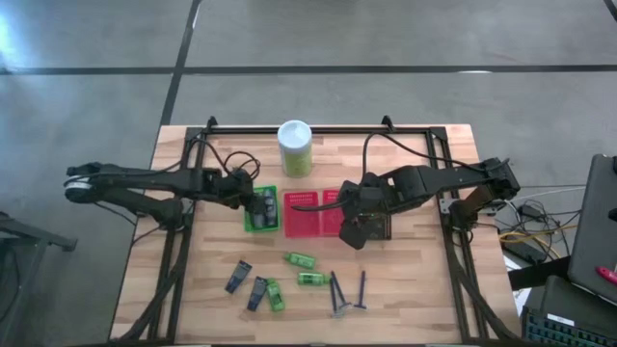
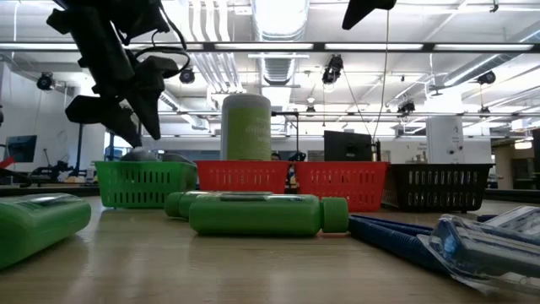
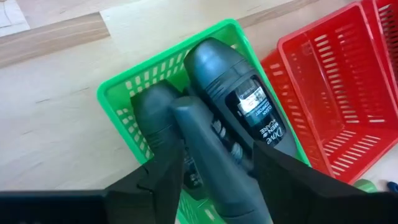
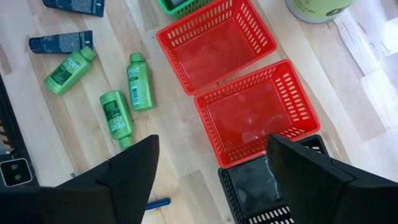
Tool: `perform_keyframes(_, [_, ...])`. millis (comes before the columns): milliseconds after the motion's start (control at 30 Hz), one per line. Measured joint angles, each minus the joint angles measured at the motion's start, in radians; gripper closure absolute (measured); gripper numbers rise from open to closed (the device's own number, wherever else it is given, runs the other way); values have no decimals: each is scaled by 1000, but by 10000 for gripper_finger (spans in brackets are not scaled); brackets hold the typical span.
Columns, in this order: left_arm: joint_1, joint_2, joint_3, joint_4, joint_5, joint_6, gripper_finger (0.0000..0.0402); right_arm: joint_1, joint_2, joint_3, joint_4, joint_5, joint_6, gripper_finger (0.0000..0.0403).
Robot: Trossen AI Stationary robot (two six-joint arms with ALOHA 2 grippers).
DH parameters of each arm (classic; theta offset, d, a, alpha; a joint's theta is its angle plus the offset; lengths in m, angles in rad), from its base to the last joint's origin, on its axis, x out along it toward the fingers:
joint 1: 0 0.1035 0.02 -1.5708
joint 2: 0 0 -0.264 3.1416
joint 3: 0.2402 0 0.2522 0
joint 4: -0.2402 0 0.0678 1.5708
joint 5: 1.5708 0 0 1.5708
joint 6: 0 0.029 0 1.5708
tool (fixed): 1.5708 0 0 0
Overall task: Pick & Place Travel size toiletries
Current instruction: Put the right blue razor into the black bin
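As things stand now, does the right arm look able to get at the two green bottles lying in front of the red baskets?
Probably yes. The right gripper hovers open above the black basket, and the two green bottles lie uncovered on bare table close by, with nothing on top of them. The left gripper is busy over the green basket.

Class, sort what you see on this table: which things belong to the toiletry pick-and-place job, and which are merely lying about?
Job:
dark grey tubes
green mini bottles
dark sticks
green basket
red baskets
black basket

Lying about:
tall green canister
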Motion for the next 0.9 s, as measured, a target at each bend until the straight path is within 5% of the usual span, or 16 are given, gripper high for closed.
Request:
perform_keyframes(500, [-13,-90,115,-17,-11,159,193,0,0,0,-2,0,2,145])
perform_keyframes(900, [-175,-117,211,13,-3,370,194,0,0,0,-3,-3,15,132])
